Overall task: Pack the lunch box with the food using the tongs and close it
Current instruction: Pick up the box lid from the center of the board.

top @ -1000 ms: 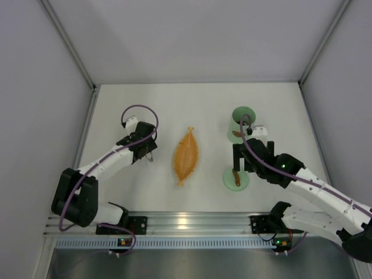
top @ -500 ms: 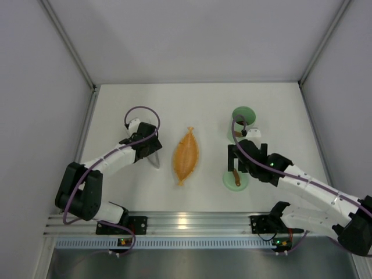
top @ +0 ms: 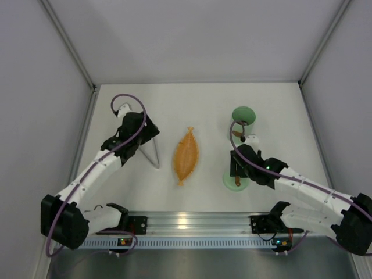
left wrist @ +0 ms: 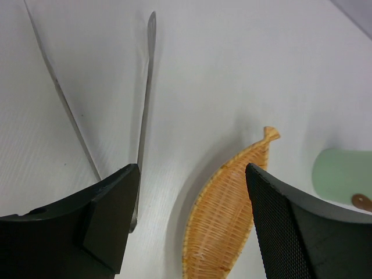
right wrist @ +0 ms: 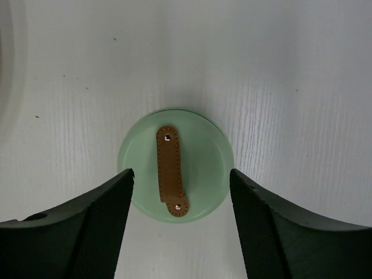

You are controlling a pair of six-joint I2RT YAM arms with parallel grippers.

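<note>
The silver tongs [top: 152,153] lie flat on the table left of the orange tray, and both arms of the tongs [left wrist: 145,110] show in the left wrist view. My left gripper [top: 145,133] [left wrist: 190,171] hangs open above them, holding nothing. The mint-green lunch box [top: 242,118] [left wrist: 343,173] stands at the back right. Its flat green lid [top: 235,180] [right wrist: 200,160] with a brown strap lies nearer the front. My right gripper [top: 235,167] [right wrist: 181,173] is open just above the lid, one finger on each side. The food is out of view.
The orange leaf-shaped woven tray [top: 186,156] [left wrist: 229,215] lies in the middle between the two arms. White walls close in the table on the left, back and right. The rail with the arm bases [top: 186,224] runs along the near edge.
My left gripper has opened, let go of the tongs and risen above them; the tongs now lie on the table. My right gripper has moved nearer over the lid, jaws narrowing.
</note>
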